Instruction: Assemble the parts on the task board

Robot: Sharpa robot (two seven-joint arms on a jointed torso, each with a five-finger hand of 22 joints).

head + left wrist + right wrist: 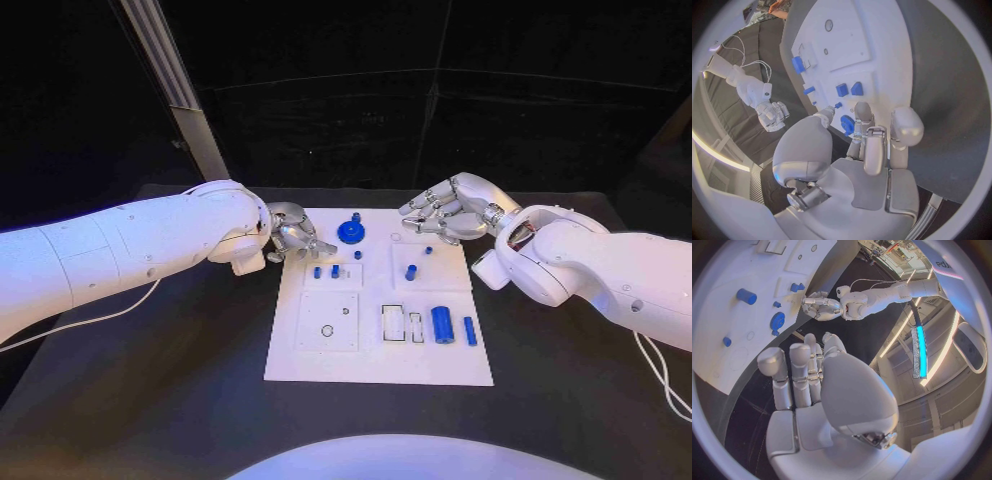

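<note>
Premises present as a robotics laboratory or test cell. A black cloth-covered table [144, 400] stands before dark curtained walls, bearing a white rectangular task board [378, 360] with small blue plastic parts [443, 324] set on it. An aluminium frame post [176, 90] rises behind; a long ceiling light strip [921, 347] glows overhead.

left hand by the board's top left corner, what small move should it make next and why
Probably ease the left hand a little further over the board toward the round blue part and lower the fingers around it. The hand holds nothing, its fingers sit just beside that part at the board's far edge, and the right hand hovers empty at the other corner.
</note>
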